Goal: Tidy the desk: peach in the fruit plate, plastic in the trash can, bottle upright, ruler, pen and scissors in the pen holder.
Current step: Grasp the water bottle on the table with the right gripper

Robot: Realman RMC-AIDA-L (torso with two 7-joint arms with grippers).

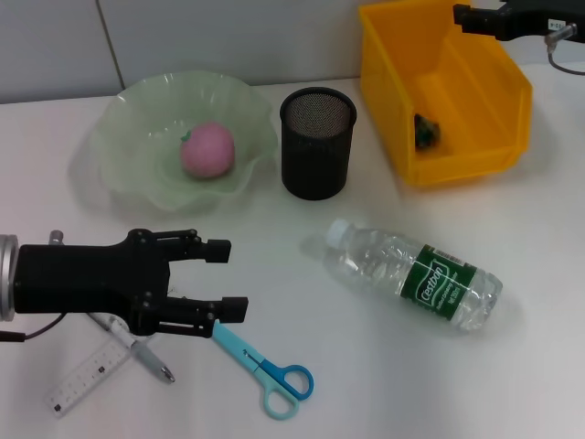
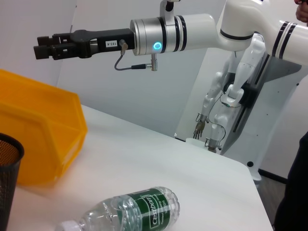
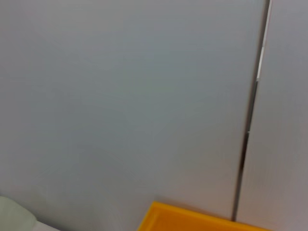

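A pink peach [image 1: 207,149] lies in the pale green fruit plate [image 1: 128,155]. The black mesh pen holder [image 1: 316,142] stands beside it. Dark crumpled plastic [image 1: 428,131] sits inside the yellow trash can [image 1: 484,155]. A clear bottle [image 1: 416,274] with a green label lies on its side; the left wrist view shows this bottle [image 2: 130,211] too. The blue scissors [image 1: 265,366], pen [image 1: 142,352] and ruler [image 1: 91,377] lie at the front left. My left gripper [image 1: 233,279] hovers open just over them, holding nothing. My right gripper [image 1: 471,18] hangs above the trash can's back edge.
The table's far edge meets a grey wall behind the plate and bin. In the left wrist view the right gripper [image 2: 41,47] reaches over the yellow bin [image 2: 38,139], and another robot stands beyond the table. Bare tabletop lies between the bottle and the scissors.
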